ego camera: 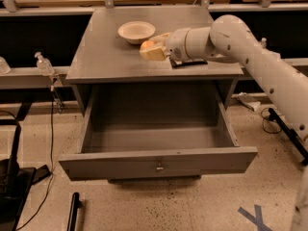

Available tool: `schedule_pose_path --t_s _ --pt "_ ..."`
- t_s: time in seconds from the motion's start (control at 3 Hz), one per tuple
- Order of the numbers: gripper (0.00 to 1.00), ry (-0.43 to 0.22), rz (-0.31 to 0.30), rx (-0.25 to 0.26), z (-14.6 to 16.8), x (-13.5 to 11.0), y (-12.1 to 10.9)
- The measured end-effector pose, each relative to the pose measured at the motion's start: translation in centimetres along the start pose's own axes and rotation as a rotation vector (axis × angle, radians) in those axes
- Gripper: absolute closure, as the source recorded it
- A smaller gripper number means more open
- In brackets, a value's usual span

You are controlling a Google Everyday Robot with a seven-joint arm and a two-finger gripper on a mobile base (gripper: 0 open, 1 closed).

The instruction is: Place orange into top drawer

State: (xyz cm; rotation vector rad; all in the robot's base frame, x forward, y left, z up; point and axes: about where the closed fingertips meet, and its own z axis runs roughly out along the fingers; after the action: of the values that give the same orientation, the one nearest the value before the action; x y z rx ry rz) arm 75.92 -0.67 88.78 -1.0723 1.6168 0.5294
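Note:
The orange (147, 44) shows as a small round patch between the cream fingers of my gripper (153, 50), just above the grey cabinet top (106, 57). The gripper is closed on it; most of the fruit is hidden by the fingers. The gripper sits in front of and right of a shallow cream bowl (136, 31). The top drawer (159, 162) is pulled out wide below the cabinet top, its inside bare, with a small metal knob (159, 166) at the centre of its front panel. My arm (231, 37) reaches in from the right.
A flat dark object (188, 62) lies on the cabinet top under my wrist. A clear bottle (44, 64) stands on a rail at the left. Black stands and cables are on the floor at both sides. A wooden shelf runs behind.

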Motion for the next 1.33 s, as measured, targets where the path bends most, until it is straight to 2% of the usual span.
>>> schedule_pose_path --t_s 0.33,0.67,1.0,1.33 --pt "1.00 -0.109 -0.093 0.031 -4.8 -2.5 1.5" --pt "1.00 -0.142 -0.168 0.049 -6.8 -3.4 1.8" --pt "1.00 -0.140 -0.168 0.047 -6.6 -3.4 1.8" --pt "1.00 -0.170 -0.143 0.012 -6.1 -1.9 2.5"
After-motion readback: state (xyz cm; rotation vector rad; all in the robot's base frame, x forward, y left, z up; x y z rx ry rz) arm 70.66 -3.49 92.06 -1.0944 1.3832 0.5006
